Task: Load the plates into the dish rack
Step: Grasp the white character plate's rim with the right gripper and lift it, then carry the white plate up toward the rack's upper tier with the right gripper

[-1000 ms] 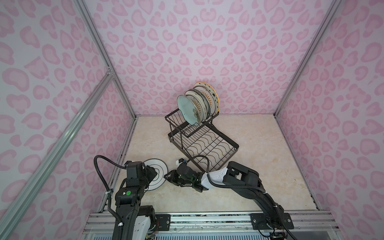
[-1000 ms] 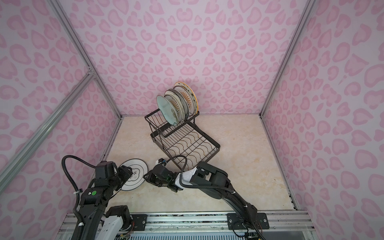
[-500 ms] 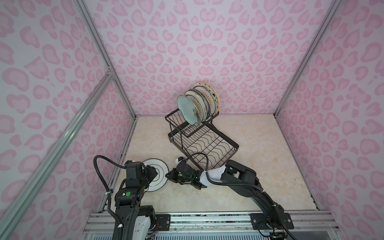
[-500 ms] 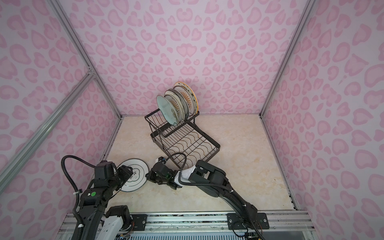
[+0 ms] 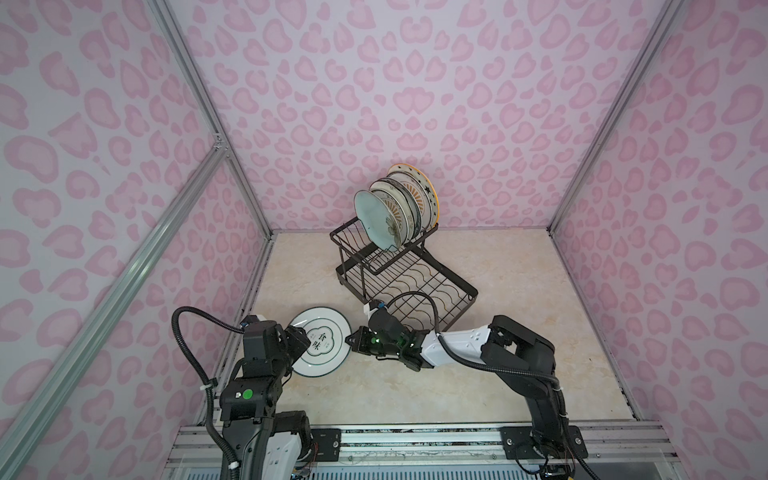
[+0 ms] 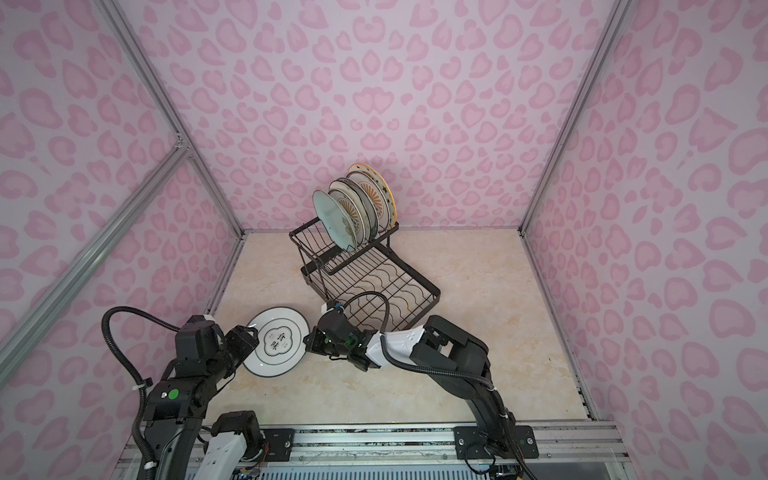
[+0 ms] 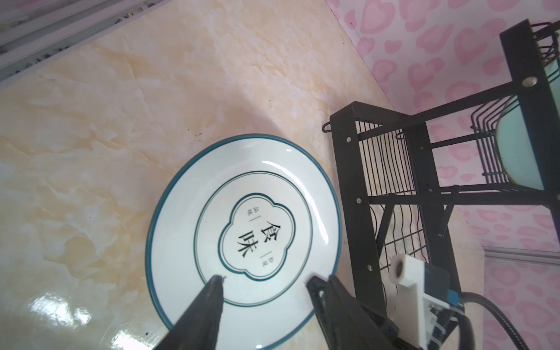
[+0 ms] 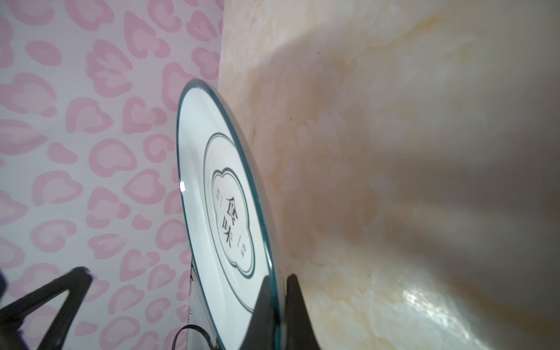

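Plates (image 5: 394, 216) upright in dish rack (image 5: 415, 286), lettered plate (image 5: 320, 343) outside

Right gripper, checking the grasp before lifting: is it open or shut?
Shut on the teal-rimmed plate: the right wrist view shows the right gripper pinching its rim.

**Support:** tabletop (image 5: 519, 291), beige marble pattern, glossy.

**Item 1:** plate (image 5: 322, 347), white with a teal rim and dark characters in a lobed frame at its centre. It sits between the two pairs of jaws. The right gripper (image 8: 277, 281) has its jaws closed on the rim, one finger over and one under. The left gripper (image 7: 265, 280) has its jaws parted over the opposite side. Whether the whole underside meets the surface cannot be told.

**Item 2:** dish rack (image 7: 354, 181), black wire, two tiers. It stands on the tabletop just beyond the right gripper's jaws, farther from the left gripper's.
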